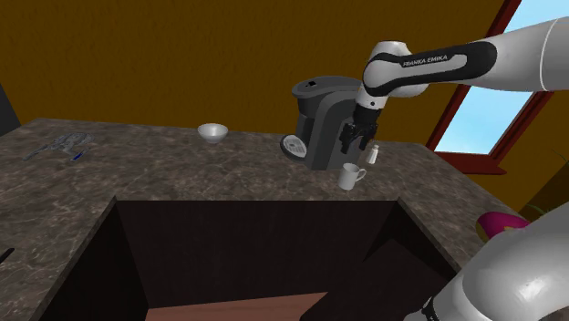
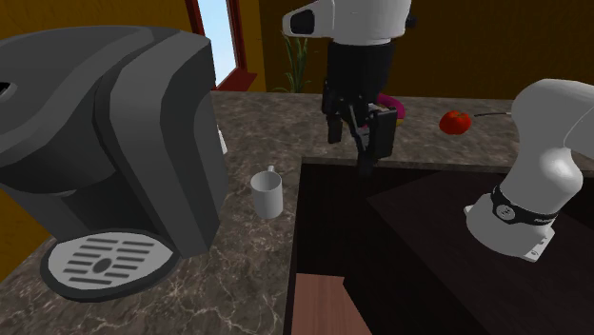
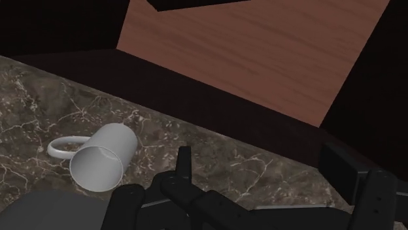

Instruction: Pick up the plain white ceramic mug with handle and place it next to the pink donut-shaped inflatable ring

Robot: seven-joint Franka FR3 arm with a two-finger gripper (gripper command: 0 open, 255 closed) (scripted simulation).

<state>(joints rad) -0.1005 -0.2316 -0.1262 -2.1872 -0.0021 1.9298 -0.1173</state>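
While the mug (image 1: 351, 176) stands unlifted on the counter (image 1: 182, 173) in the shoulder view, the gripper (image 1: 358, 141) hangs near it, well apart from the ring (image 1: 500, 222). In the second exterior view, the fingers are spread and empty. In the wrist view, the mug sits beside them, not between. Grasp, carry and placing remain.

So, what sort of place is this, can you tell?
Most likely a home kitchen. A dark marbled stone countertop carries a dark grey coffee machine, a plain white mug with a handle standing beside it, and a small white bowl further along.
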